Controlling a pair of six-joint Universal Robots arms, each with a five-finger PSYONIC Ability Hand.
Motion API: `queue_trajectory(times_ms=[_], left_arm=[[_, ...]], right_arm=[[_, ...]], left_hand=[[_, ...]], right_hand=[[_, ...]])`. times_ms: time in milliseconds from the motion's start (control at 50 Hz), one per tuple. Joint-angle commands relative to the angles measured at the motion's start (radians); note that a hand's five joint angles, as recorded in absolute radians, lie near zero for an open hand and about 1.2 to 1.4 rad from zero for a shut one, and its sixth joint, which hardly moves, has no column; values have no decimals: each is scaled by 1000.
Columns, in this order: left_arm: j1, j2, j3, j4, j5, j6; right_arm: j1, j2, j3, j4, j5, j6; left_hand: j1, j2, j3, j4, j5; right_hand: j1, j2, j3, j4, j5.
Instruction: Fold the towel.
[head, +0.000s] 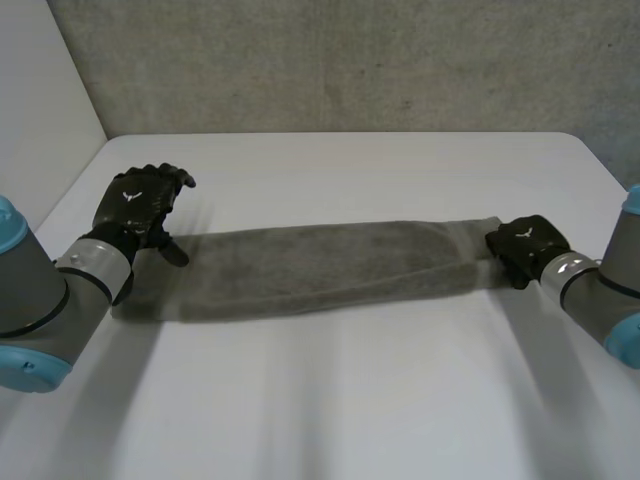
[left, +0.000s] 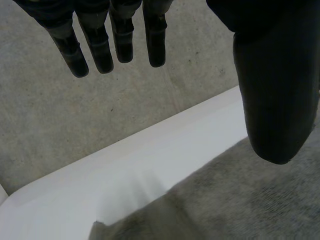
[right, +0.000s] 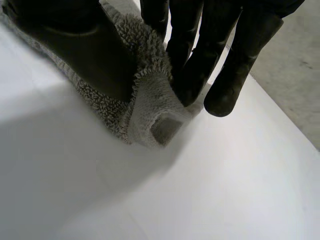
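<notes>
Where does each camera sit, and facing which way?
Head view: behind the arms, looking down at the white table and long grey terry towel; arms, black left hand, right hand show.
Left wrist view: on that wrist, along the open left hand over the towel.
Right wrist view: on that wrist; right hand pinches the towel's end.
Shared: the towel.

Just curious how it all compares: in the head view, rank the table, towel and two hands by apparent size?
1. table
2. towel
3. left hand, open and spread
4. right hand, curled on the towel's end, so its smaller look may mislead
</notes>
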Motion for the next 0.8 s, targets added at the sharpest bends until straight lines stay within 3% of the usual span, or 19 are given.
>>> queue_trajectory(times_ms=[20, 260, 440, 480, 500, 540, 600, 640, 660, 700, 740, 760, 780, 800], left_arm=[[0, 1, -7, 0, -1, 0], [3, 1, -13, 19, -4, -2], [0, 2, -13, 20, -5, -2], [0, 1, -14, 22, -7, -2], [0, 1, -14, 22, -7, -2], [0, 1, -13, 22, -7, -2], [0, 1, -14, 22, -7, -2], [3, 1, -14, 22, -8, -2], [3, 1, -14, 22, -8, -2], [3, 1, -14, 22, -8, -2], [3, 1, -14, 22, -8, -2], [3, 1, -14, 22, -8, -2], [3, 1, -14, 22, -8, -2], [3, 1, -14, 22, -8, -2]], right_arm=[[-78, -2, -7, -24, -3, -8], [-323, -23, -134, 65, 20, -121], [-277, -130, -309, 186, 56, -106], [-137, -179, -353, 206, 79, -71], [-136, -180, -354, 206, 79, -71], [50, -193, -374, 204, 98, -60], [151, -192, -380, 204, 110, -61], [346, -167, -383, 197, 139, -64], [347, -167, -383, 197, 139, -64], [523, -89, -386, 186, 164, -69], [589, -48, -393, 178, 173, -75], [640, -13, -397, 177, 181, -92], [640, -12, -397, 177, 181, -92], [669, 20, -392, 175, 191, -115]], left_hand=[[-65, -50, -61, -64, -25], [-68, -53, -64, -67, -28], [-68, -53, -64, -67, -28], [-68, -53, -64, -67, -28], [-68, -53, -64, -67, -28], [-68, -53, -64, -67, -28], [-68, -53, -64, -67, -28], [-71, -56, -67, -70, -31], [-71, -56, -67, -70, -31], [-71, -56, -67, -70, -31], [-71, -56, -67, -70, -31], [-71, -56, -67, -70, -31], [-71, -56, -67, -70, -31], [-71, -56, -67, -70, -31]], right_hand=[[97, 101, 88, 65, 71], [97, 101, 88, 65, 71], [97, 101, 88, 65, 71], [97, 101, 88, 65, 71], [97, 101, 88, 65, 71], [97, 101, 88, 65, 71], [97, 101, 88, 65, 71], [97, 101, 88, 65, 71], [97, 101, 88, 65, 71], [97, 101, 88, 65, 71], [97, 101, 88, 65, 71], [-248, -244, -257, -280, -274], [-251, -247, -260, -283, -277], [-591, -587, -600, -623, -617]])
